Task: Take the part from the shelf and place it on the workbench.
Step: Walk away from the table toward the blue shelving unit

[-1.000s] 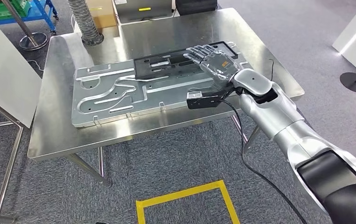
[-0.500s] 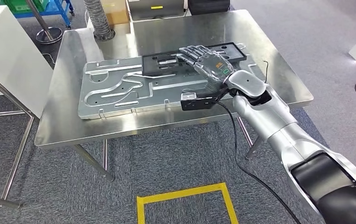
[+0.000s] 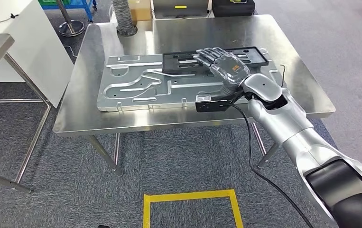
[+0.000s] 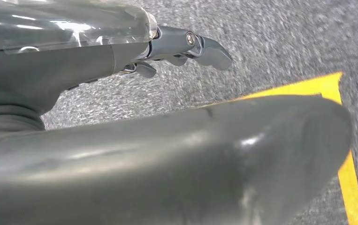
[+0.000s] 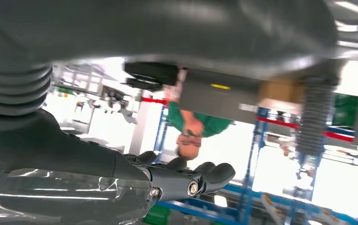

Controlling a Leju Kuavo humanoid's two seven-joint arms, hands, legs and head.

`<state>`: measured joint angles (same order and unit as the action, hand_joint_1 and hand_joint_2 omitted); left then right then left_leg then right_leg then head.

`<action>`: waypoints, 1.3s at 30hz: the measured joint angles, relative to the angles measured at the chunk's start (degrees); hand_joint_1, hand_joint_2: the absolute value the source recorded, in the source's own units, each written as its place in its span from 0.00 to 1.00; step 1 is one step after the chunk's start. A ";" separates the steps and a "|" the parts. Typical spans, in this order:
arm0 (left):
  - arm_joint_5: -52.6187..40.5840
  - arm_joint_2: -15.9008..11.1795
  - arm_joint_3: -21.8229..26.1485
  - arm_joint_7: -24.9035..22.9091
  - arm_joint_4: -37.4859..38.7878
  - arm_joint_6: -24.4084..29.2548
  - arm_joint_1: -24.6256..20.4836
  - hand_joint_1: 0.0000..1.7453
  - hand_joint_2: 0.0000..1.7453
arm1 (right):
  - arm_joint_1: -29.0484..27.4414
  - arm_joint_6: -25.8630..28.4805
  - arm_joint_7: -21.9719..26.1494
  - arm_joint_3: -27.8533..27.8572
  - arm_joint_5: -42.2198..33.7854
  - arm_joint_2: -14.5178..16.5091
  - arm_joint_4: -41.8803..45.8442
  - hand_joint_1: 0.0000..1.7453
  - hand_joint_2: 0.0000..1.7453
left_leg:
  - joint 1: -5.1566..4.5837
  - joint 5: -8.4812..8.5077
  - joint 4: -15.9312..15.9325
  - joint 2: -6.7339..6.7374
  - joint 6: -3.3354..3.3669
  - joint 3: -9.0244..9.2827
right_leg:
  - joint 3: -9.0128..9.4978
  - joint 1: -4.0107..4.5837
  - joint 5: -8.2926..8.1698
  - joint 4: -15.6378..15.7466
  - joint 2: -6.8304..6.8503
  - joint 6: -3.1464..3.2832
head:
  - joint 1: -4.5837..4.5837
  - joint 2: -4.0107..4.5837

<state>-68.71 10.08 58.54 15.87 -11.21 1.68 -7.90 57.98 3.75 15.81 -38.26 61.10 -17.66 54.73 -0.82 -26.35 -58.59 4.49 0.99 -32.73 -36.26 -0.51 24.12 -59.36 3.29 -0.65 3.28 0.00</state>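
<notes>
Grey carpet floor (image 3: pixel 179 161) is running under a stainless workbench (image 3: pixel 122 124), with a yellow tape square (image 3: pixel 191 209) marked on the carpet in front of it.

Right hand (image 3: pixel 221 64) is reaching in over the bench from the near right, palm down, fingers (image 3: pixel 206 55) stretched out flat and slightly apart. It is held in the air well above and short of the black part (image 3: pixel 183 61), not touching it. It is not wrapping around anything. Right wrist view agrees: fingers extended, nothing between them and the thumb.

Black part is sitting flat on the far edge of a big silver plate (image 3: pixel 136 88) with raised channels, overlapping that far edge. The plate is lying lengthwise across the bench middle. A small black box (image 3: pixel 212 105) is hanging at the right wrist, over the plate's near edge, with a black cable (image 3: pixel 252 152) running back toward the robot.

Left hand (image 4: pixel 120 61) is hanging over the carpet next to the yellow tape, fingers loosely extended, holding nothing.

Outward: white panel (image 3: pixel 36 42) is standing left of the bench, ribbed grey hose (image 3: pixel 123 16) coming down at the far left corner, blue cart (image 3: pixel 74 4) behind. A person in a green top (image 5: pixel 193 124) is showing in the right wrist view background.
</notes>
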 joint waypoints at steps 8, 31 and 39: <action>0.26 0.08 0.03 -0.26 0.00 -0.54 0.54 0.00 0.00 | -0.52 0.34 -0.02 0.60 0.61 3.42 -0.63 0.00 0.00 | 0.31 1.84 1.07 -1.56 1.20 -0.66 | -6.41 -0.28 7.07 -14.40 -3.27 -1.37 | 0.00 0.00; 0.24 0.09 0.04 -0.63 0.01 -1.33 -0.21 0.00 0.00 | -0.31 0.95 0.46 2.38 0.90 3.81 -0.77 0.00 0.00 | 1.01 -2.71 0.37 -3.62 -0.80 3.38 | -5.12 -0.82 -7.03 1.40 -3.44 -1.41 | 0.01 0.00; 0.15 0.10 0.01 -0.52 0.02 -1.03 -0.23 0.00 0.00 | -0.24 0.39 0.78 2.79 0.91 4.22 -0.87 0.00 0.00 | 0.58 3.03 0.42 -3.01 0.90 -3.27 | -7.38 -0.59 4.54 -15.49 -3.56 -2.06 | 0.00 0.00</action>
<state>-68.56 10.19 58.55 15.34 -11.19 0.64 -8.12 57.74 4.15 16.59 -35.47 62.01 -13.44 53.86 -0.24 -23.33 -58.17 1.47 1.89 -36.00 -43.65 -1.10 28.66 -74.84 -0.27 -2.71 3.28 0.00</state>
